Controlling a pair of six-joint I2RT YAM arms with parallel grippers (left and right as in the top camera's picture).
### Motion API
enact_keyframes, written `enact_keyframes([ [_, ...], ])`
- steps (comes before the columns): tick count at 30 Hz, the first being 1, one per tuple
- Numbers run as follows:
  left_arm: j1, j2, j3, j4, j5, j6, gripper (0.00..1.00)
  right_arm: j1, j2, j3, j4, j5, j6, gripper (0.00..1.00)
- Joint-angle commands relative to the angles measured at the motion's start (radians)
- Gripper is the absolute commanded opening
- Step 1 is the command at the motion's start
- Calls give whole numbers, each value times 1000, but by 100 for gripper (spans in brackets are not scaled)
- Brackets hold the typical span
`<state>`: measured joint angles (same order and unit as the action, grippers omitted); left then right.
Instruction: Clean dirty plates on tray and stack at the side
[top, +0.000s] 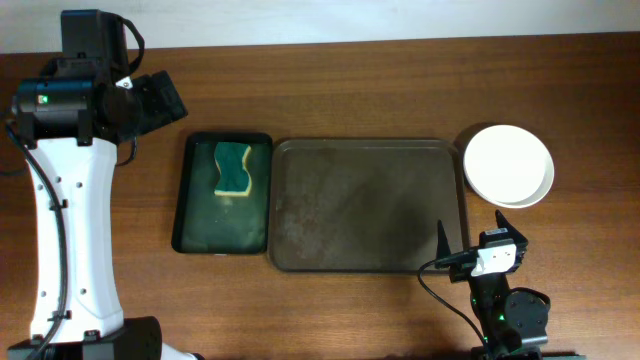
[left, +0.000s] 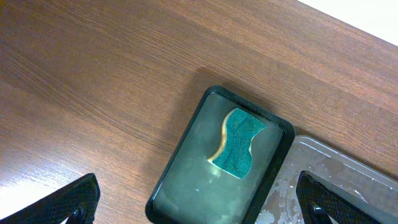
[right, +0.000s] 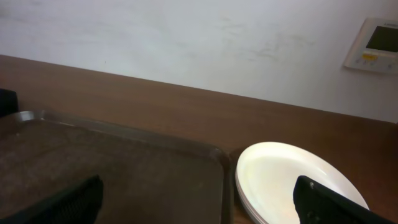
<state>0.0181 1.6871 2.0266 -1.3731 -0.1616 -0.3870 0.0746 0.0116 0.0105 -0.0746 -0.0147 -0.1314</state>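
We find the plates (top: 508, 165) stacked on the tabletop (top: 400, 90), just to the right of the tray (top: 365, 205) and beside its far right corner. The top plate shows white and clean. In the right wrist view at least two rims show in the stack; beyond that we cannot count them with confidence. The tray floor carries pale streaks. Just left of the tray lies a dark green tray (top: 222, 235), with a green and yellow sponge (top: 232, 168) in its far half. The right end effector (top: 472, 235) sits over the tray's near right corner, fingers spread wide, gripping nothing. The left end effector (left: 198, 186) hangs above the tabletop, far and left of the green tray, likewise spread wide and empty.
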Motion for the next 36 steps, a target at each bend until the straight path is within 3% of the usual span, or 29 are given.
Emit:
enact_keyframes([
  [1,-5,-1,-5,-1,0,-2,99,-5,-8,-5,-8,24,5,99],
  [9,-4,-389,-13,-15,-2,-2,99,-5,-8,-5,-8,24,5,98],
  [13,-4,-684,-208,-31,-30,-2,99,-5,-8,-5,-8,24,5,98],
  [18,-4,-1084,-619,27,-30,-2,99,-5,-8,-5,-8,24,5,98],
  [21,-4,-1290,-846,209,-30,-2,99,-5,-8,-5,-8,24,5,98],
  [24,-2,-1466,-1100,591,-18,-3,100,-5,-8,-5,-8,24,5,98],
  [31,-2,-1646,-1579,1404,68,-17,99,-5,-8,-5,-8,24,5,98],
  [36,-2,-1682,-1827,1700,68,-17,99,-5,-8,-5,-8,24,5,98],
])
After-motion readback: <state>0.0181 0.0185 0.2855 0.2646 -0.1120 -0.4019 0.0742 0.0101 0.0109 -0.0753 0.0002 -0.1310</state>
